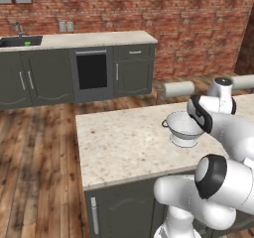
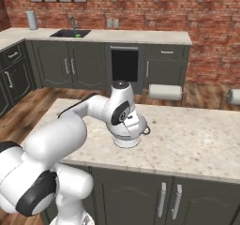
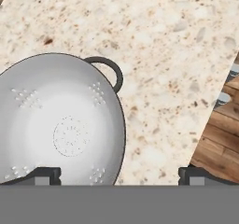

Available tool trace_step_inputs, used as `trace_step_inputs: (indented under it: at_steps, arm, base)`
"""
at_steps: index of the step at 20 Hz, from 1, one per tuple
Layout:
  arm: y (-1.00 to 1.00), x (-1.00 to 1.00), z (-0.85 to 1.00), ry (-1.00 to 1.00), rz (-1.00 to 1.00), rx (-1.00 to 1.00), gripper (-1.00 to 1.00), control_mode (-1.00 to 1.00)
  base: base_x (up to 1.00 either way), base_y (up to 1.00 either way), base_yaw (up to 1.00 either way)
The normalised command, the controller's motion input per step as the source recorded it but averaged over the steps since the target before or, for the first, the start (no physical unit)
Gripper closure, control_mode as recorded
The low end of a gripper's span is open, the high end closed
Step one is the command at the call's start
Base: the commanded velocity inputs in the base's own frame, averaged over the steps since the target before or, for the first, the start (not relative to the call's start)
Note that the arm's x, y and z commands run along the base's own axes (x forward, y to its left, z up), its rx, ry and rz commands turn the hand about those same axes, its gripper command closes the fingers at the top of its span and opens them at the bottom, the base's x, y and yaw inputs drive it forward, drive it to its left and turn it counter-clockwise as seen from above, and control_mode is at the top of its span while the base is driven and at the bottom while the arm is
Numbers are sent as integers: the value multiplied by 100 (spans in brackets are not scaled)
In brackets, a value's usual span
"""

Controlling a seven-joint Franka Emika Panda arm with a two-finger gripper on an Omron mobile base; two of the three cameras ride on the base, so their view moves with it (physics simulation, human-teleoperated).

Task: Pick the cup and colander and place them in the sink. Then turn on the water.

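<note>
The white-grey perforated colander [image 3: 60, 125] stands upright on the speckled island counter [image 1: 124, 148], with one dark loop handle [image 3: 109, 71] showing. My gripper [image 3: 120, 175] hangs open just above it, and the colander's right rim lies between the two fingertips. In the base views my wrist covers part of the colander [image 1: 181, 128] [image 2: 129, 137]. Far off on the back counter is the dark sink [image 1: 15, 41] [image 2: 68, 33] with its faucet [image 2: 72, 22]. The small green cup [image 1: 27, 43] [image 2: 77, 34] sits inside the basin. I see no water at the faucet.
Padded cylindrical stool backs stand at the island's far side. A large grey cylinder [image 2: 31, 19] stands left of the sink. Wood floor [image 1: 39, 148] separates the island from the back cabinets, where a dark oven opening [image 1: 92, 71] sits.
</note>
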Motion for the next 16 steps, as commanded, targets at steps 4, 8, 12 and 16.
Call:
trace_step_inputs:
  at_steps: [4,8,12,16]
  arm:
    - [-7,29,-6,0,0,0,-100,-100]
    - [-12,14,-13,0,0,0,-100,-100]
    - [-19,0,-23,0,0,2,-100,-100]
    - [-27,0,-22,0,0,4,-100,-100]
  base:
    - [0,0,0]
    - [0,0,0]
    - [0,0,0]
    - [0,0,0]
